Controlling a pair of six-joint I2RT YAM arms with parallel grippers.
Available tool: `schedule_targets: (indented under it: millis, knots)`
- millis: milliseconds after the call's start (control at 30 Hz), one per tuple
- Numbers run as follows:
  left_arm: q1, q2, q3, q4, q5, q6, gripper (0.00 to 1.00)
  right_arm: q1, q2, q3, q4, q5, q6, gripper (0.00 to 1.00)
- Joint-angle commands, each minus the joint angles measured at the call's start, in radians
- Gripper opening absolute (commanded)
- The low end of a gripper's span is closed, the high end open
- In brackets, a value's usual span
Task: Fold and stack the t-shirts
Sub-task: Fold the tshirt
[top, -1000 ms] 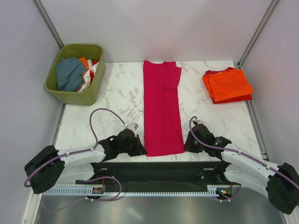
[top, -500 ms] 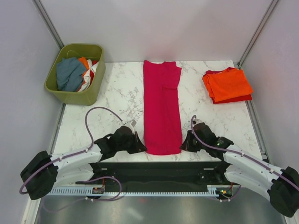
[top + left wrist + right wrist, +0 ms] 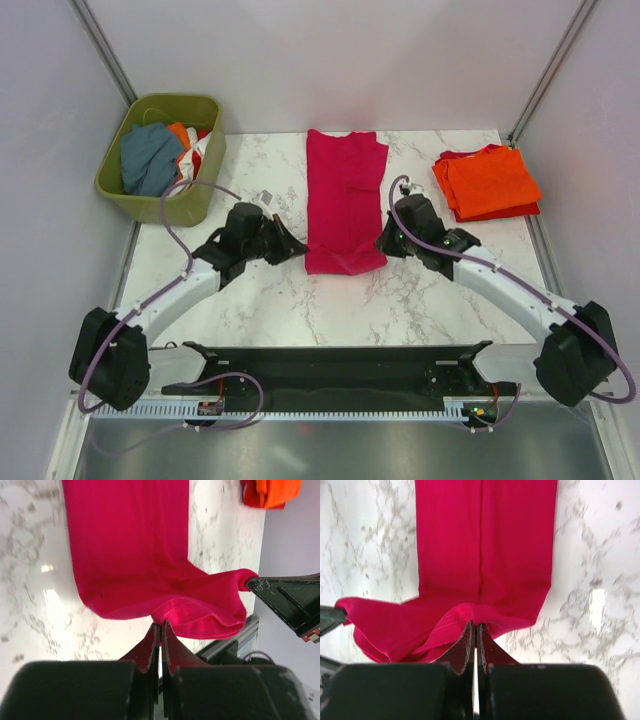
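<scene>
The magenta-pink t-shirt (image 3: 344, 195) lies as a long strip down the middle of the marble table, its near hem lifted and carried over the lower part. My left gripper (image 3: 302, 249) is shut on the hem's left corner; in the left wrist view (image 3: 160, 625) the cloth (image 3: 135, 555) bunches at the fingertips. My right gripper (image 3: 383, 243) is shut on the hem's right corner, as the right wrist view (image 3: 475, 626) shows with the shirt (image 3: 485, 540) ahead. A folded orange t-shirt (image 3: 487, 180) lies on a red one (image 3: 505, 212) at the right rear.
An olive-green basket (image 3: 197, 196) with blue, orange and white clothes stands at the left rear. Grey walls and metal posts close in the table. A black rail runs along the near edge (image 3: 330, 365).
Both grippers have moved away from the near edge toward the middle of the table, carrying the shirt's near hem with them. The visible strip of shirt is now much shorter.
</scene>
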Motion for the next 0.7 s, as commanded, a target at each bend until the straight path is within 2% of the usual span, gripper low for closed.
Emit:
schedule_targets:
  millis: [0, 300, 433, 667]
  knots:
    - [0.051, 0.105, 0.113, -0.007, 0.03, 0.078, 0.02, -0.071, 0.105, 0.134, 0.019, 0.035, -0.059, 0.0]
    - [0.155, 0.34, 0.341, 0.009, 0.025, 0.105, 0.02, -0.223, 0.366, 0.353, 0.067, -0.054, -0.106, 0.0]
    - [0.181, 0.481, 0.464, 0.012, 0.054, 0.113, 0.02, -0.26, 0.51, 0.45, 0.068, -0.111, -0.12, 0.0]
    - [0.205, 0.639, 0.602, 0.01, 0.092, 0.131, 0.02, -0.292, 0.659, 0.576, 0.076, -0.162, -0.118, 0.0]
